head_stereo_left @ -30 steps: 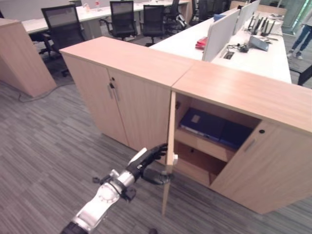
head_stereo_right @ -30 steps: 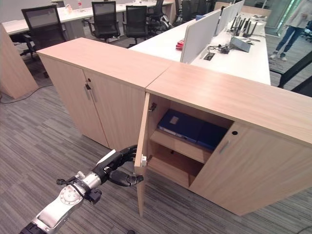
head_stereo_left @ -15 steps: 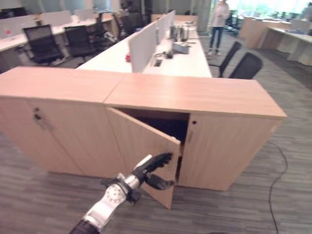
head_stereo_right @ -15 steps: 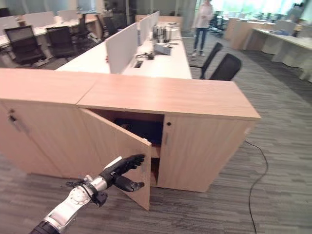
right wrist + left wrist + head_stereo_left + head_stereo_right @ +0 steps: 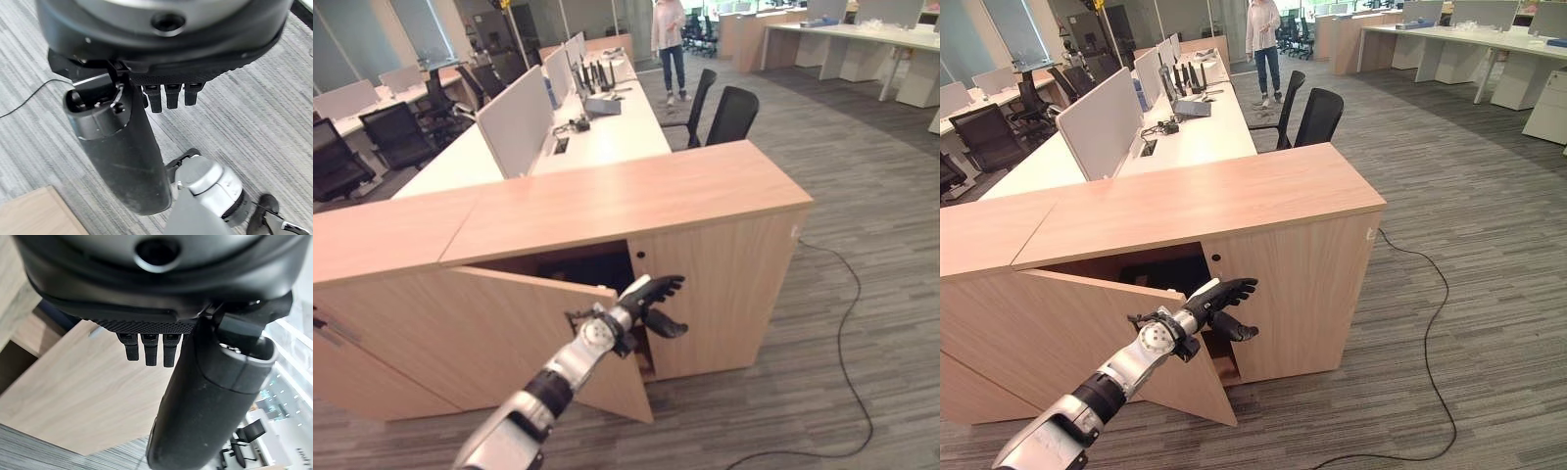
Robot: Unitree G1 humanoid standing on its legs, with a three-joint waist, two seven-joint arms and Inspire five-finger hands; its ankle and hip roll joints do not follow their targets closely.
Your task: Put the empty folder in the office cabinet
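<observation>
The left hand (image 5: 646, 299) is seen stretched out at the free edge of the cabinet door (image 5: 509, 333), fingers (image 5: 1234, 287) straight and spread a little, thumb (image 5: 1231, 333) held apart below them; nothing is pinched or gripped. Whether the fingers actually touch the door edge can't be told from the head views (contact or a small gap, either is possible). In the left wrist view the fingers are shown straight, w/ a pale wood panel (image 5: 83, 396) past them.

The door is found partly open, hinged on the side away from the hand, its free edge swung out toward the hand. Behind the hand, the dark opening (image 5: 1170, 274) of the office cabinet (image 5: 636, 196) is seen; the interior is in shadow, and the folder can't be made out there, so its place can't be told. The cabinet's other door (image 5: 715, 284), just beyond the fingertips, is closed. A second cabinet (image 5: 372, 235) adjoins on the arm's side.

The right hand (image 5: 168, 95) is shown in its own wrist view over grey carpet (image 5: 254, 122), fingers straight, nothing held.

Well beyond the cabinet, desks w/ white divider screens (image 5: 514, 117), office chairs (image 5: 729, 113) and a standing person (image 5: 668, 39) are seen. A black cable (image 5: 847, 323) is laid across the carpet on the far side of the hand.
</observation>
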